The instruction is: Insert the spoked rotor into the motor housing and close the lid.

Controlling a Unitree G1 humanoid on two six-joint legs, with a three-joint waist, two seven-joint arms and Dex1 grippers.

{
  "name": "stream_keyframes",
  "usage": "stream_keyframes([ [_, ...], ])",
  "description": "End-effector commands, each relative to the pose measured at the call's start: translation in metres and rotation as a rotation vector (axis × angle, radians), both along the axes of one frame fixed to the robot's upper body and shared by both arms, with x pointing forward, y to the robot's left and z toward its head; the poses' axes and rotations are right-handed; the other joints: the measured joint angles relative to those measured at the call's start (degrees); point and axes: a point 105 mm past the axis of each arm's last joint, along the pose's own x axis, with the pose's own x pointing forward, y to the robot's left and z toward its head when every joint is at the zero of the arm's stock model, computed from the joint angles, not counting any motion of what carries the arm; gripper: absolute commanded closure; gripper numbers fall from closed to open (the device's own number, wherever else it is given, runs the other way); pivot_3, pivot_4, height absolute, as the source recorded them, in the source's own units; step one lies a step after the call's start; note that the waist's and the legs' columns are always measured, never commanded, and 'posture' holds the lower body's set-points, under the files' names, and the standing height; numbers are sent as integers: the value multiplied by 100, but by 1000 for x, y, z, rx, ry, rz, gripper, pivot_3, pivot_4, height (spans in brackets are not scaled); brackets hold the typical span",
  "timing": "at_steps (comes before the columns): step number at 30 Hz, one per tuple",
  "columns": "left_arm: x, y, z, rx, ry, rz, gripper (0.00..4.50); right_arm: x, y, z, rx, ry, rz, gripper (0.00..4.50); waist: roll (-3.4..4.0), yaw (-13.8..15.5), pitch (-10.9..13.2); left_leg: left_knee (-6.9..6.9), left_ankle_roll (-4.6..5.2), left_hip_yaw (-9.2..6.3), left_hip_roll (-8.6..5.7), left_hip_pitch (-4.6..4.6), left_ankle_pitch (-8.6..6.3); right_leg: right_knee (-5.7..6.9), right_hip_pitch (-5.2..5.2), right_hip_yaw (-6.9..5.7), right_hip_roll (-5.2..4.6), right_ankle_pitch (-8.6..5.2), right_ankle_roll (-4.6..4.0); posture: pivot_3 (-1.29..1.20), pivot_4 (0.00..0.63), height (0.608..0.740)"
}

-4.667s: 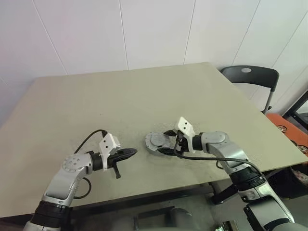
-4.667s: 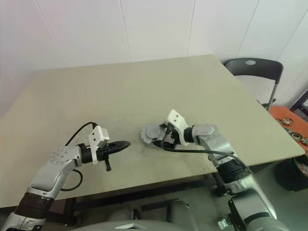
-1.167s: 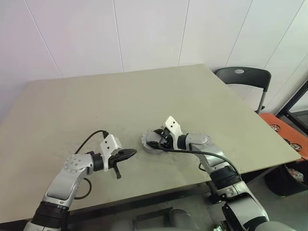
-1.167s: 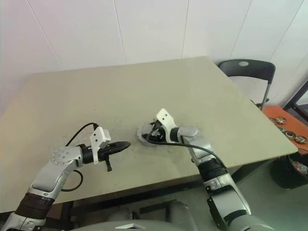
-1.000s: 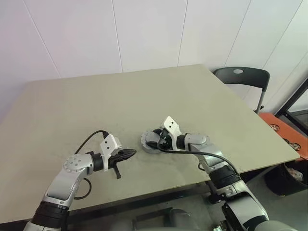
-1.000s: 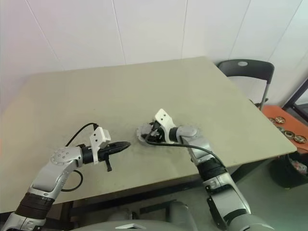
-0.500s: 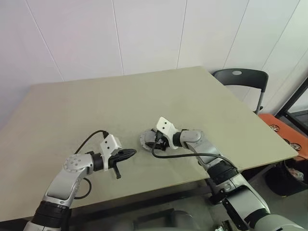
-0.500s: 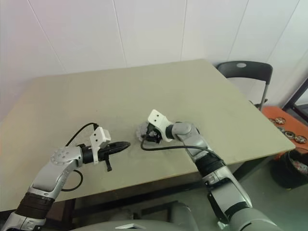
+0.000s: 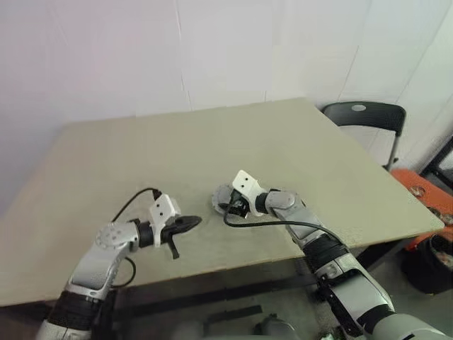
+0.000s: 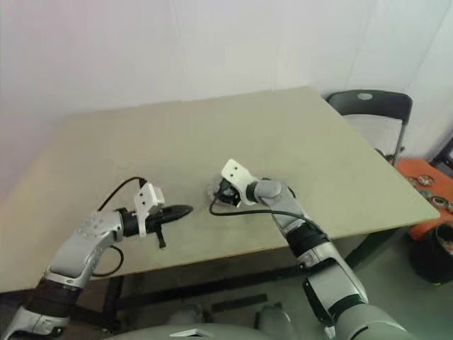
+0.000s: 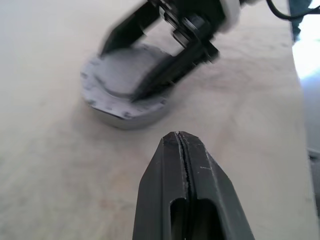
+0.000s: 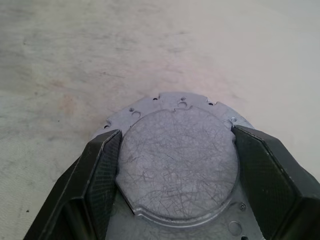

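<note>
The lid, a scratched flat grey disc, lies on top of the motor housing, whose grey flange with small holes shows around it. My right gripper straddles the lid, one finger against each side of its edge. From the head the same gripper sits at the housing in the middle of the table. A short way to the left my left gripper hovers shut and empty, its closed tips pointing at the housing. The spoked rotor is hidden.
The beige table has its front edge just below both arms. A dark chair stands past the right corner, with an orange tray of small parts further right on the floor side.
The head view has shifted. My right wrist has rolled a little while its fingers stay on the lid over the housing. The left arm has kept still.
</note>
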Motion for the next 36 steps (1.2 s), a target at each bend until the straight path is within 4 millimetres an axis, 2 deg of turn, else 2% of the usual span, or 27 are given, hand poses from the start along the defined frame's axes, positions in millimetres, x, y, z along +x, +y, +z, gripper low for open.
stream_keyframes([
  [1,5,-3,12,-4,-51,-15,4500,-23,-18,-45,-14,272,-50,1374,29,-29,29,0,-58,-6,16,-2,46,2,0,-18,-1,10,-22,0,0,740],
  [2,5,-3,12,-4,-51,-16,4500,-29,-15,-43,12,315,-22,1374,47,-44,34,4,-116,-14,30,-7,85,3,2,-31,-3,16,-34,0,0,740],
  [5,5,-4,12,-6,-53,-19,4500,-34,-13,-41,45,361,-11,1374,51,-125,30,6,-123,-15,29,-16,89,-48,13,-35,-15,26,-11,0,0,740],
  [6,5,-5,12,-7,-54,-20,4500,-25,-16,-38,56,329,-67,1374,43,-171,20,8,-116,-15,29,-21,94,-63,10,-37,-15,31,-4,0,0,740],
  [7,5,-5,12,-7,-54,-20,4500,-15,-21,-35,53,293,-130,1374,41,-181,16,8,-88,-15,29,-33,161,-65,-10,-37,-12,27,9,0,0,740],
  [9,5,-5,12,-8,-54,-22,4500,-4,-28,-35,33,247,-190,1374,8,-235,-3,6,-61,-11,29,-56,203,-69,-37,-32,-11,38,43,0,0,740],
  [11,5,-6,12,-8,-52,-24,4500,-4,-26,-34,64,261,-191,1374,2,-304,-6,-6,-49,5,28,-87,199,-71,-90,-25,-20,50,60,0,0,740],
  [14,5,-6,11,-7,-51,-25,4500,-5,-18,-23,134,244,-164,1374,17,-320,11,-22,-54,5,33,-78,202,-66,-99,-26,-21,49,59,0,0,740],
  [19,5,-6,11,-8,-51,-24,4500,-3,-24,-31,54,204,-177,1374,33,-280,27,-22,-75,7,33,-76,192,-72,-101,-25,-39,37,33,0,0,740],
  [24,5,-7,10,-7,-47,-24,4500,8,-20,-15,154,177,-233,1374,22,-274,35,-22,-75,19,31,-80,192,-74,-112,-27,-54,40,35,0,0,740],
  [28,4,-7,10,-8,-46,-24,4500,6,-14,-10,228,215,-225,1374,15,-292,36,-23,-74,25,32,-83,192,-73,-121,-27,-57,43,38,0,0,740],
  [31,4,-7,9,-9,-46,-22,4500,3,-17,-17,163,196,-210,1374,19,-302,38,-25,-74,30,32,-87,192,-73,-130,-27,-60,44,39,0,0,740],
  [34,4,-7,9,-6,-45,-20,4500,-13,-11,-27,119,269,-120,1374,20,-300,38,-31,-74,31,32,-87,192,-73,-132,-27,-60,43,39,0,0,740],
  [36,4,-7,9,-5,-44,-20,4500,-16,-10,-28,112,262,-110,1374,17,-281,36,-30,-73,31,32,-91,192,-75,-134,-27,-61,43,38,0,0,740],
])
